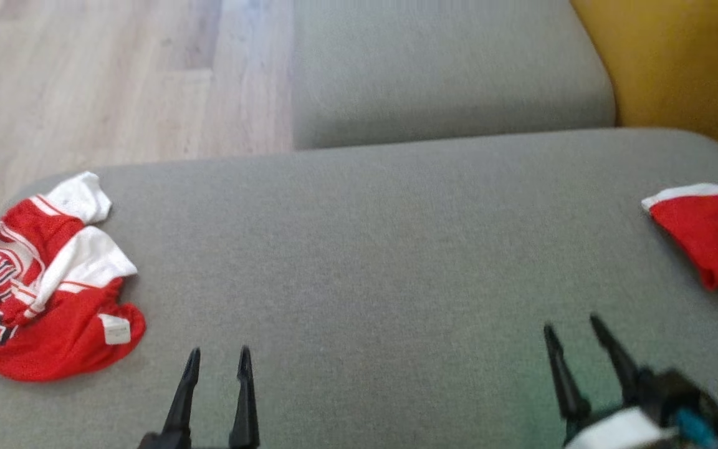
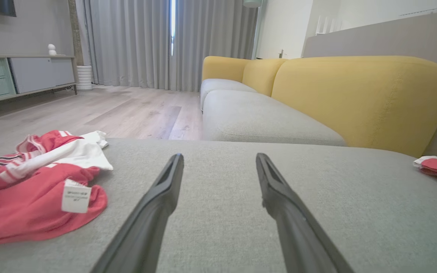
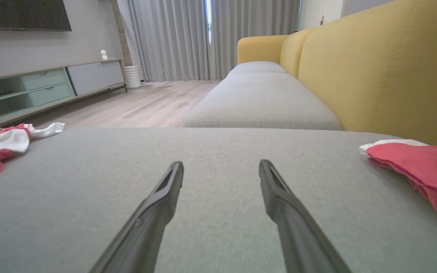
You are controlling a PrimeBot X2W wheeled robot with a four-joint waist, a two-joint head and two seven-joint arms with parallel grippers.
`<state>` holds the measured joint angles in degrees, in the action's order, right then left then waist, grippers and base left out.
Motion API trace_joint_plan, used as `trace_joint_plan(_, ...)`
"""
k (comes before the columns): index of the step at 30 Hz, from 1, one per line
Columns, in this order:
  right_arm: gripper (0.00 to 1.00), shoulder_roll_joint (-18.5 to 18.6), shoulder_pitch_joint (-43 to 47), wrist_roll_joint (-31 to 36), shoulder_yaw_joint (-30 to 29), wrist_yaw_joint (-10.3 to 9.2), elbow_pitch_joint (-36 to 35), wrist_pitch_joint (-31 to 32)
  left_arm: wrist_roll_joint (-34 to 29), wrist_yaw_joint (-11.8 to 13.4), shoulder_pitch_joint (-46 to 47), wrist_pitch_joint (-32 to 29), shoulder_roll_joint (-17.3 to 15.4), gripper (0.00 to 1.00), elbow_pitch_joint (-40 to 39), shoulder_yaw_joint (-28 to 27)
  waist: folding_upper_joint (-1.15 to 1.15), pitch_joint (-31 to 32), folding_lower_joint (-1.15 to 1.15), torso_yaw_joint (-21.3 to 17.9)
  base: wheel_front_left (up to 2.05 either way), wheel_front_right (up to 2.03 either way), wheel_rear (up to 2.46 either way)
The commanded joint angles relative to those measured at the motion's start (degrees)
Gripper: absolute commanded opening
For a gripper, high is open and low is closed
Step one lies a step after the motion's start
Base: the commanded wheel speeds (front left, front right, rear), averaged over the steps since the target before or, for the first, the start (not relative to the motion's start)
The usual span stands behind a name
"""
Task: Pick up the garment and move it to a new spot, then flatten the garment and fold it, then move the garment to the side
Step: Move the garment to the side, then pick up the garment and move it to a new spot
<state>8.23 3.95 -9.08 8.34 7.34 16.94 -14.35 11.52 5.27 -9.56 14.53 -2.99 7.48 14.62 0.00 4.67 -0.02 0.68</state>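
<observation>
Two open grippers over a grey cushion, red garments at either edge

At the left of the head view, the crumpled garment [image 1: 53, 280], red mesh with white panels, striped trim and dark lettering, lies bunched on the grey cushion [image 1: 365, 249] close to its left edge, a white label [image 1: 114, 328] showing on its lower right fold; at the lower left, just right of that heap and apart from it, the left gripper [image 1: 219, 350] has its two dark fingers spread with nothing between them; at the lower right the right gripper [image 1: 571, 322] is likewise spread and empty, above bare fabric; at the right edge lies a second red garment [image 1: 714, 234] with a white band, well apart from both grippers; wooden floor [image 1: 116, 75] upper left, yellow backrest [image 1: 677, 62] upper right
</observation>
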Motion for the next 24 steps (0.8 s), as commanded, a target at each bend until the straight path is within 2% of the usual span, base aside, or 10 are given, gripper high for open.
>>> trace_joint_plan(1,1.0,-0.14,0.27,1.13,0.6,0.14,-2.84,-0.63,-0.63,-0.33,0.72,0.47,0.12,1.0,-1.66,-2.24,0.0,1.36,0.02,0.74,0.0,0.0,0.0)
trace_joint_plan(9,1.0,-2.82,6.52,5.3,-3.74,0.14,-8.82,-0.64,-0.84,-0.53,-2.25,0.47,0.12,1.0,-1.77,-4.33,0.0,2.5,0.02,0.4,0.0,0.0,0.0)
trace_joint_plan(24,1.0,-4.67,7.66,5.65,-6.38,0.14,-9.59,-0.64,-0.89,-0.6,-2.79,0.47,0.12,1.0,-1.37,-5.58,0.0,3.42,0.02,0.44,0.0,0.0,0.0)
